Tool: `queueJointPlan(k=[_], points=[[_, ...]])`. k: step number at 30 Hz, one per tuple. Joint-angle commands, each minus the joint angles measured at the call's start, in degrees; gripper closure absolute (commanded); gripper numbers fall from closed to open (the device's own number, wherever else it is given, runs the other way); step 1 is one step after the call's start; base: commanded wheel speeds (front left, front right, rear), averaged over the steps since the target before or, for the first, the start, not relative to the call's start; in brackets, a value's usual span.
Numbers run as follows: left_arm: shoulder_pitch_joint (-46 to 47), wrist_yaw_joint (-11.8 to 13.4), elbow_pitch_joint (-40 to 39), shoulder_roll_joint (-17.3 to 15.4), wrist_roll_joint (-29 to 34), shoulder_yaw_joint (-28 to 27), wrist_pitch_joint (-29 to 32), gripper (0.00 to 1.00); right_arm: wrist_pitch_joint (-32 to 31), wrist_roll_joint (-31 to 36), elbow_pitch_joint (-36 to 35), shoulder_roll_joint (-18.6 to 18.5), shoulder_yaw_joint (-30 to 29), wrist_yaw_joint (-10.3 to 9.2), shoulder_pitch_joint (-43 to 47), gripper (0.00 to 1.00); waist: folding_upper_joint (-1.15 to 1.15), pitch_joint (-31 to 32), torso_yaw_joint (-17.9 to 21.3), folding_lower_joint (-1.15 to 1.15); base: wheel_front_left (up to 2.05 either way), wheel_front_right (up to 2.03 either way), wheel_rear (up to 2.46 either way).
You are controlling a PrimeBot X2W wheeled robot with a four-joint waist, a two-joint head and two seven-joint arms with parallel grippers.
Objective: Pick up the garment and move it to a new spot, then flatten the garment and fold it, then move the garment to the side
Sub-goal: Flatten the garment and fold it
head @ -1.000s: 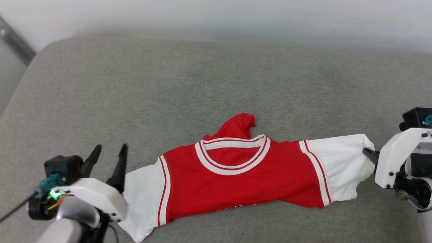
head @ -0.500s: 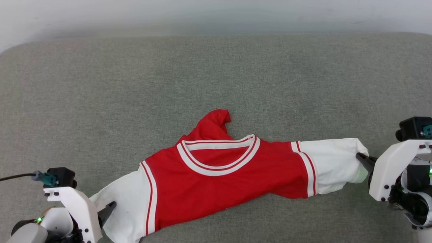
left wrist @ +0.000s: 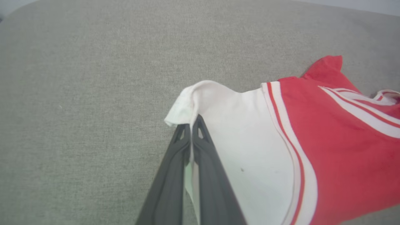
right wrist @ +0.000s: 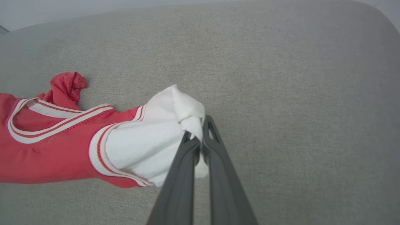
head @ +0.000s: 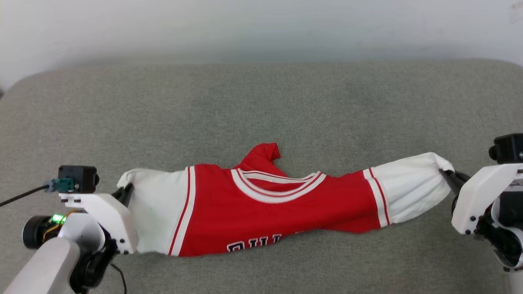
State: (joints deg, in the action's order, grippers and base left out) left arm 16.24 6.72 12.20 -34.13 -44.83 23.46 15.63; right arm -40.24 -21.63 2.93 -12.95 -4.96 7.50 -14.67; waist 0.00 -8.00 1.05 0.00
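Two grippers hold a red jersey taut by its sleeves across a grey-green cushion (head: 261, 106). The left gripper (head: 124, 192) has its dark fingers pressed together on the cuff of the white left sleeve (head: 151, 208). The left wrist view shows the left gripper (left wrist: 190, 123) with a fold of white cloth pinched between its tips. The right gripper (head: 447, 175) is likewise clamped on the bunched end of the right sleeve (head: 408, 192), and the right wrist view shows the right gripper (right wrist: 198, 126) with its fingers closed around a knot of white fabric.

The garment (head: 278, 208) stretches sideways between them, roughly midway between the cushion's left and right ends and well short of its back edge. Its striped collar (head: 278, 188) faces up, with a crumpled red flap (head: 263, 155) poking out behind the collar toward the back edge. The tops of black, white-outlined letters (head: 253, 245) show at the jersey's near edge, where the cloth is folded under. A pale wall (head: 245, 24) rises beyond the back edge.
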Motion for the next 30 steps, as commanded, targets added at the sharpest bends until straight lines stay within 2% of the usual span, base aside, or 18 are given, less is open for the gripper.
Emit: queueJointPlan(k=[1, 7, 11, 12, 19, 25, 30], points=[[1.1, 0.4, -0.4, 0.3, 0.5, -0.2, -0.7, 1.0, 1.0, 0.6, 0.1, -0.7, -0.2, -0.02, -1.1, 1.0, 0.0, 1.5, -0.7, 0.0, 0.0, 0.0, 0.0], [11.9, 0.0, 0.0, 1.7, 4.0, -0.2, -3.6, 1.0, 4.9, 3.8, 2.2, -1.8, -0.5, -0.02, -6.4, 1.0, 0.0, 3.0, -2.2, 0.0, 0.0, 0.0, 0.0], [21.8, -1.6, 2.8, 3.2, 6.9, 1.4, -3.1, 1.0, 7.1, 5.4, 4.1, -2.3, -0.1, -0.02, -13.3, 1.0, 0.0, 1.1, -2.4, 0.0, 0.0, 0.0, 0.0], [29.9, -2.5, 4.8, 3.7, 8.7, 1.5, -3.7, 1.0, 8.3, 6.3, 5.1, -3.2, 1.0, -0.02, -19.9, 1.0, 0.0, -2.0, -2.2, 0.0, 0.0, 0.0, 0.0], [49.1, -3.7, 11.1, 4.9, 13.5, 1.0, -7.4, 1.0, 13.0, 8.7, 9.6, -4.9, 3.4, -0.02, -38.7, 1.0, 0.0, -11.4, -1.0, 0.0, 0.0, 0.0, 0.0], [63.0, -4.6, 16.1, 5.6, 16.5, 0.1, -12.5, 1.0, 18.2, 11.5, 14.3, -6.1, 6.2, -0.02, -55.2, 1.0, 0.0, -19.0, -0.1, 0.0, 0.0, 0.0, 0.0], [71.3, -5.1, 20.3, 6.2, 17.1, -1.2, -17.4, 1.0, 23.6, 12.9, 20.0, -6.2, 9.0, -0.02, -67.0, 1.0, 0.0, -22.4, 0.9, 0.0, 0.0, 0.0, 0.0]])
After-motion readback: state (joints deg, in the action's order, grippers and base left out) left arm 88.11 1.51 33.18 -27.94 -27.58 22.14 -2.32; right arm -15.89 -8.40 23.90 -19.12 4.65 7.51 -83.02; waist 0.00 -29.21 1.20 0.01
